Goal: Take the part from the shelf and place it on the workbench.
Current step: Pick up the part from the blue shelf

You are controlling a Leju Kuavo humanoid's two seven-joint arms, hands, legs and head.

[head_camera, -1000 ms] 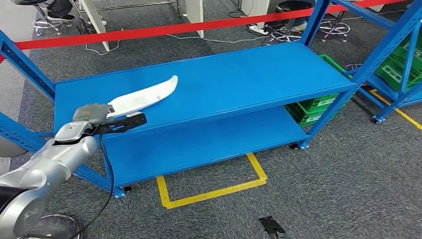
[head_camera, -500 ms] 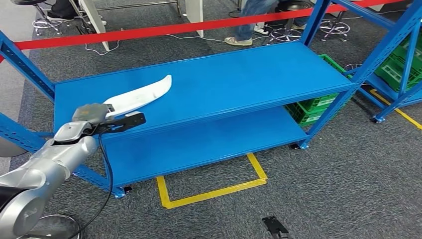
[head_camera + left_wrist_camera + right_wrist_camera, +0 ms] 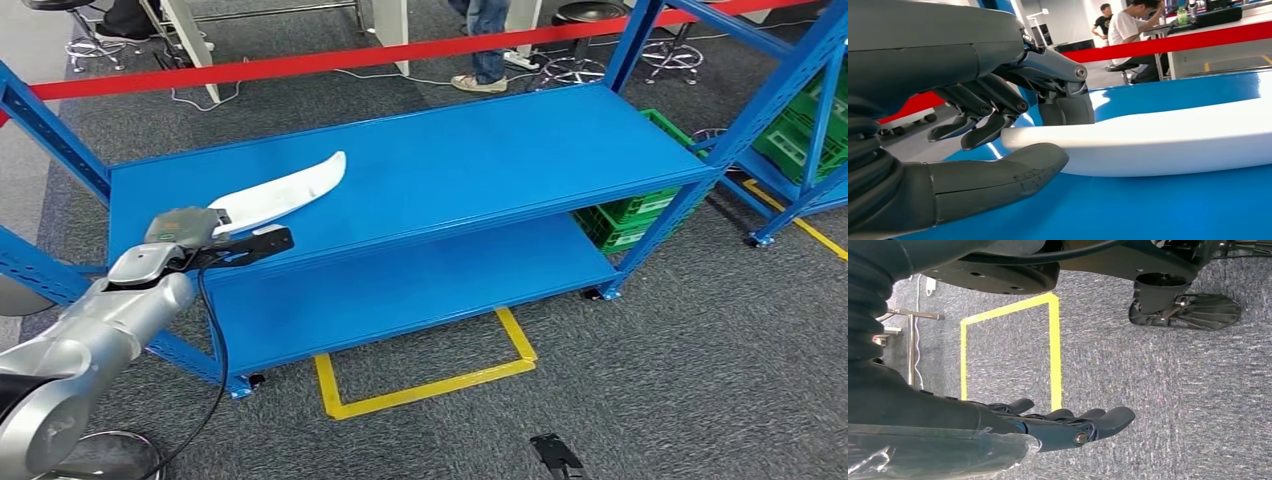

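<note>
Blue shelf (image 3: 480, 150), top deck: white curved part (image 3: 285, 190) lying flat near its left end. My left hand (image 3: 998, 125) pinches its near tip, thumb under, fingers (image 3: 973, 131) over. Looks stiff, light, slick; I'd grip further in. Right hand (image 3: 1068, 422) hangs loosely extended, holding nothing.

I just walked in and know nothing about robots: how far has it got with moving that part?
Early. The long white curved plastic part lies on the blue metal shelf's top deck, not lifted. In hand: the left hand is at its near end, thumb below, fingers above, apparently closing. The right hand hangs open over carpet. Left: lifting, carrying, placing on the workbench.
</note>
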